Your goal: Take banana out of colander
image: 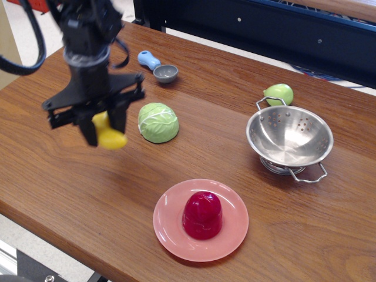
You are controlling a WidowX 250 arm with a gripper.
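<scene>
**Over the counter's nine o'clock side: banana in my gripper, colander at three**

Under everything lies the brown wooden counter (70, 194), filling nearly the whole view. My arm (88, 41) comes next in size, dropping in from eleven o'clock as a dark mass with black cables looping off it. At its lower end my gripper (104, 124) points down over the counter's nine o'clock region, its dark fingers clamped on the banana (107, 135). The yellow fruit shows between and below them, its lower end bulging out toward five o'clock; I cannot tell whether it touches the wood.

The colander (289, 138) stands well apart from me at three o'clock, upright on its wire ring base, one loop handle toward six o'clock and the other toward eleven. Its perforated bowl is bare and shiny inside.

At six o'clock rests the pink plate (235, 232), and on its middle sits a glossy red dome (202, 214).

Near the centre, just beside my gripper at its three o'clock, lies the green cabbage (158, 122).

Toward twelve o'clock lies the small grey scoop (165, 73), its blue handle pointing to ten o'clock.

Smallest, the pale green fruit (278, 93) sits just beyond the colander's far handle.
</scene>
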